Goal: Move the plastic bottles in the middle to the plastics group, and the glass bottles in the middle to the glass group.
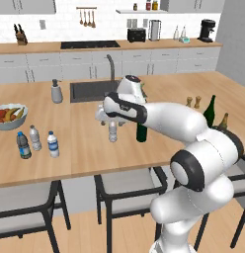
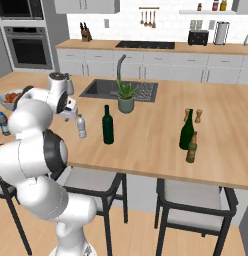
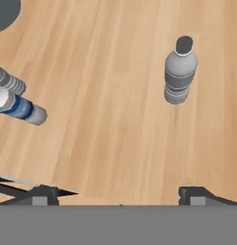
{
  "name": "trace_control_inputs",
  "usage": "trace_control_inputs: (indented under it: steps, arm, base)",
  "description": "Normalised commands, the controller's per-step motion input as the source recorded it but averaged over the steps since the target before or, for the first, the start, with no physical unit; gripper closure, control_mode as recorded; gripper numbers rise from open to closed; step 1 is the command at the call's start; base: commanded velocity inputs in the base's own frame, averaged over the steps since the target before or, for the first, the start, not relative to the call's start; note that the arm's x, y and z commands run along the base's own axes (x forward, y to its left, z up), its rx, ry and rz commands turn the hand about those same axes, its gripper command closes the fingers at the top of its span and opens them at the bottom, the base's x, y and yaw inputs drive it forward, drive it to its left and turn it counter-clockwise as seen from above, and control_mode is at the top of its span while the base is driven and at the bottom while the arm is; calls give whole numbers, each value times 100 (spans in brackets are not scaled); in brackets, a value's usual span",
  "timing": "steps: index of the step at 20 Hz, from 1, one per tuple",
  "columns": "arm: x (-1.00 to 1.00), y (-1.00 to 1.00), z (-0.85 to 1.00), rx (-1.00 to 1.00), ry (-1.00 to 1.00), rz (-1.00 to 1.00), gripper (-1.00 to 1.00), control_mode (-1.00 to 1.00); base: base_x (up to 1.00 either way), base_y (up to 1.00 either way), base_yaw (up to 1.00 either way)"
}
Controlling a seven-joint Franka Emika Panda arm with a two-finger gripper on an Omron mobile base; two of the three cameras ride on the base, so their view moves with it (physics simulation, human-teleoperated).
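Now we see the white robot arm point(image 1: 174, 121) reaching left over the wooden desk point(image 1: 80, 143), its gripper point(image 3: 119, 194) spread wide with nothing between the fingertips. In the hand view, the two dark fingertips point(image 3: 46, 194) stand far apart above bare wood, and the plain greyish-clear plastic water bottle point(image 3: 179, 72) stands upright beyond them, apart from the gripper. From the left base view that same bottle point(image 1: 112, 131) stands in the middle of the desk, just beside the tall, very dark green glass wine bottle point(image 1: 141, 132), whose upper part is hidden by the arm. The right base view shows the pair clearly: the clear bottle point(image 2: 81, 126) to the left of the dark wine bottle point(image 2: 108, 125), both in front of the sink point(image 2: 103, 90).

Near the left edge of the desk three small plastic bottles stand close together: a blue-capped bottle with a blue label point(image 1: 23, 145), a clear bottle with a pale cap point(image 1: 35, 138), and a dark-blue-capped bottle with a blue label point(image 1: 53, 144).

Toward the right edge, the brighter green wine bottle point(image 2: 186, 130) stands just beside the shorter amber-brown beer bottle point(image 2: 191, 148).
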Motion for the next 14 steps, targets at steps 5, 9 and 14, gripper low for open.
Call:
trace_control_inputs:
  steps: [5,9,14]
  arm:
    - [22,-38,-1,-13,0,39,-100,-100]
    - [29,-27,-5,-7,0,37,-100,-100]
    - [39,-10,-7,-3,0,14,-100,-100]
  base:
    - [0,0,0]
    - [0,0,0]
    - [0,0,0]
